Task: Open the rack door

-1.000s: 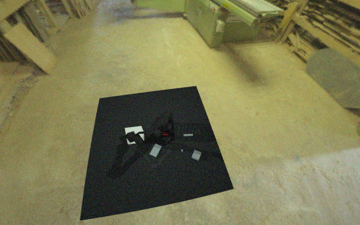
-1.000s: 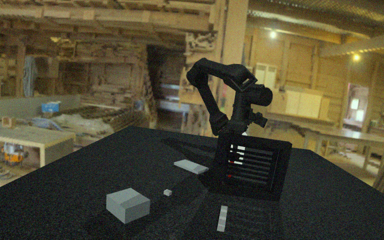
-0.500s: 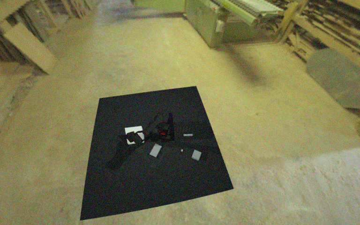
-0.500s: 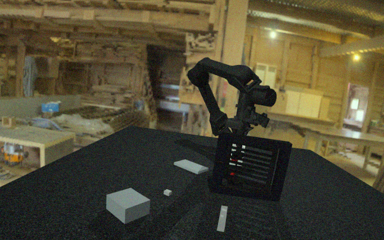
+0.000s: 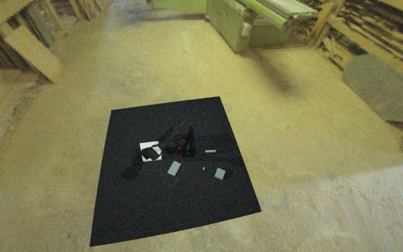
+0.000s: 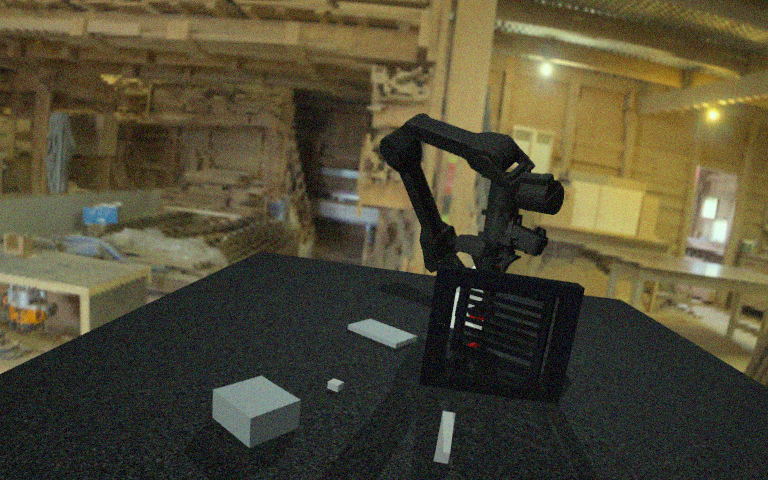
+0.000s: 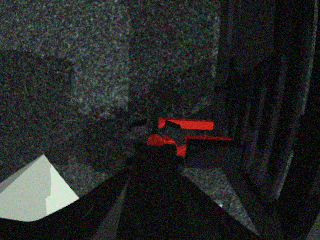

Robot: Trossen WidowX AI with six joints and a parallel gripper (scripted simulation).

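Observation:
The black frame [image 5: 192,145] [image 6: 569,339] stands upright on the dark table. Its slatted door [image 6: 518,336] is partly open, swung toward the arm's side; the exact angle is hard to tell. The red handle [image 5: 179,147] [image 7: 195,124] is on the arm's side of the door and shows in the exterior view only through the slats. My gripper [image 7: 154,179] points down at the handle and is shut on it. The dark fingers cover part of the handle, and how far it is turned cannot be told.
A pale flat slab [image 5: 174,168] [image 6: 380,332], a small cube [image 5: 203,168] [image 6: 335,385] and a larger block [image 5: 220,172] [image 6: 274,422] lie to one side of the frame. A pale stick [image 5: 210,151] [image 6: 445,435] lies beyond the frame from the arm.

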